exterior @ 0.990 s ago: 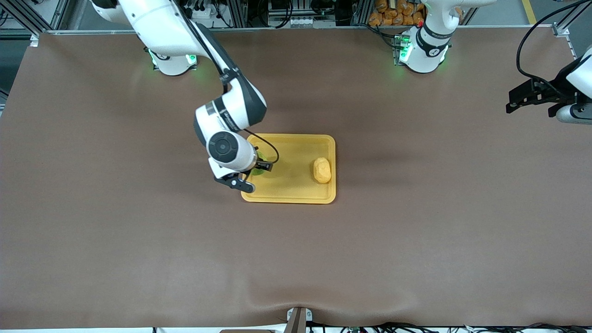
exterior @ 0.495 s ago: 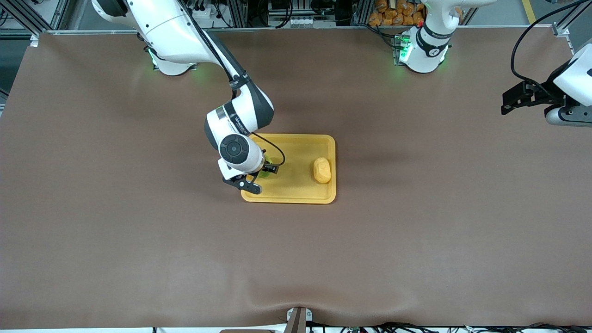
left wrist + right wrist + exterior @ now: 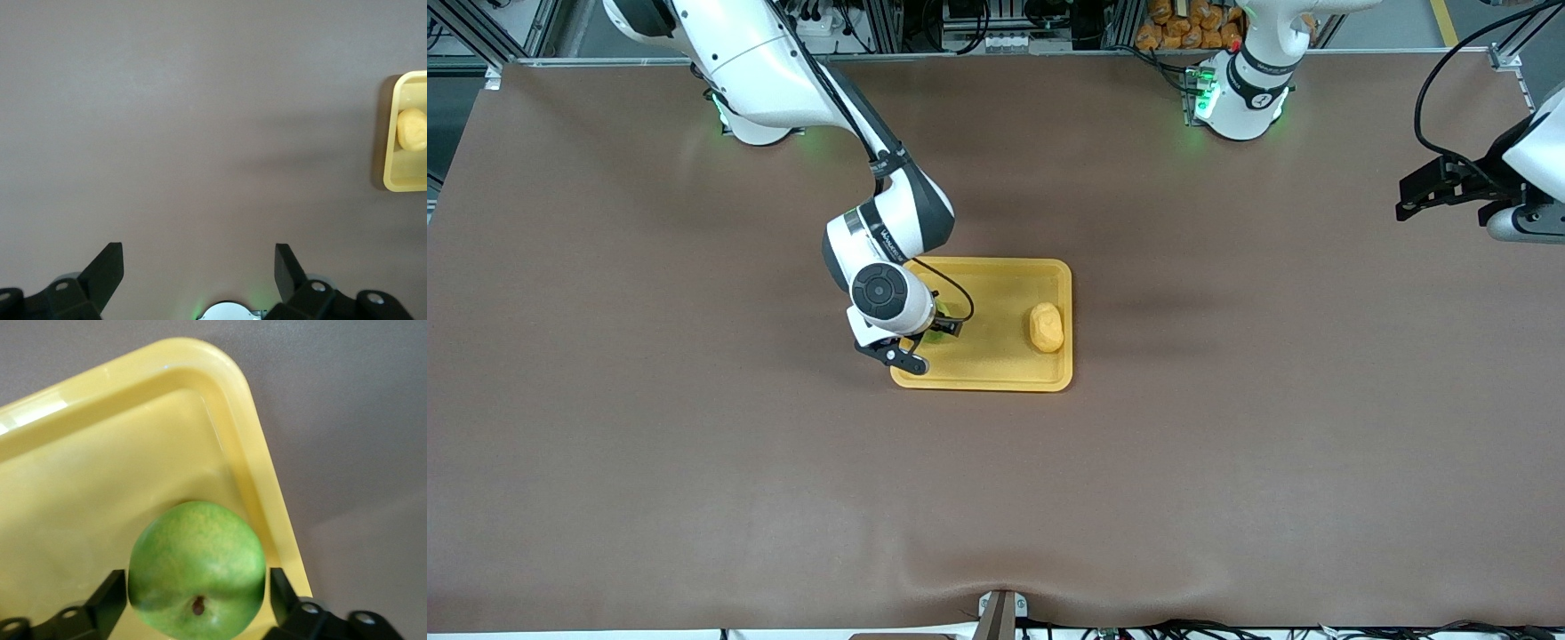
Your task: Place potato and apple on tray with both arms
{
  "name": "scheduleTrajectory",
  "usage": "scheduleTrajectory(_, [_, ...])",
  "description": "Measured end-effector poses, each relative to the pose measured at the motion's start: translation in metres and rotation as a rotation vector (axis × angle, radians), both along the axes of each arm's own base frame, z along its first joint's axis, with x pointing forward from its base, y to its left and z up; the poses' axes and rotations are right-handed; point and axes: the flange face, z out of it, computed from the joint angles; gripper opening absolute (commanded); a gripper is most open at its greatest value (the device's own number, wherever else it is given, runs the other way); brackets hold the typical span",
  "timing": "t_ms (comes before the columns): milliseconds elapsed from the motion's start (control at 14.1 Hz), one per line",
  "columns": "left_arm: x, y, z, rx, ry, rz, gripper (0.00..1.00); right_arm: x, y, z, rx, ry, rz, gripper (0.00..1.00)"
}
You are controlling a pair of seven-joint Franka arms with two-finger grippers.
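Observation:
The yellow tray (image 3: pixel 996 360) lies mid-table. The yellow-tan potato (image 3: pixel 1047 327) rests on it near the edge toward the left arm's end. The green apple (image 3: pixel 935 332) sits on the tray by the rim at the right arm's end, mostly hidden under my right wrist. My right gripper (image 3: pixel 929 343) is low over it, fingers open with a small gap on each side of the apple (image 3: pixel 197 570); tray (image 3: pixel 100 453), gripper (image 3: pixel 198 590). My left gripper (image 3: pixel 1405 197) is open and empty, held above the table at the left arm's end. Its wrist view (image 3: pixel 198 263) shows the tray (image 3: pixel 393 180) and potato (image 3: pixel 412 129) far off.
The brown table cover (image 3: pixel 694 462) runs all around the tray. The right arm's forearm (image 3: pixel 889 222) hangs over the tray's corner farthest from the front camera. Orange items (image 3: pixel 1183 27) sit off the table past the arm bases.
My right gripper moved with the apple a little farther over the tray toward the left arm's end, then held still. My left gripper stayed almost still at its end of the table.

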Motion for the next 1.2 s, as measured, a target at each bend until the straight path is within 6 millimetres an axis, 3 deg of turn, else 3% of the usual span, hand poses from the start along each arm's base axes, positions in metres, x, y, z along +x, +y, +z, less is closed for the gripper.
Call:
scheduleTrajectory(212, [0.000, 0.001, 0.000, -0.007, 0.000, 0.003, 1.00, 0.003, 0.002, 0.005, 0.005, -0.009, -0.005, 1.00])
scheduleTrajectory(354, [0.000, 0.001, 0.000, -0.007, 0.000, 0.004, 1.00, 0.008, 0.006, 0.018, 0.016, -0.021, -0.003, 1.00])
scheduleTrajectory(636, [0.000, 0.001, 0.000, -0.007, 0.001, 0.004, 1.00, 0.024, 0.007, 0.087, 0.029, -0.020, -0.002, 1.00])
scheduleTrajectory(778, [0.000, 0.002, 0.000, -0.007, 0.000, 0.004, 1.00, 0.042, -0.015, 0.128, 0.035, -0.018, -0.031, 1.00])
scheduleTrajectory(919, [0.000, 0.001, 0.000, -0.007, 0.000, 0.004, 1.00, 0.068, -0.057, 0.168, 0.040, -0.009, -0.086, 1.00])
scheduleTrajectory(1202, [0.000, 0.002, 0.000, -0.007, 0.000, 0.004, 1.00, 0.099, -0.120, 0.224, 0.050, -0.006, -0.153, 1.00])
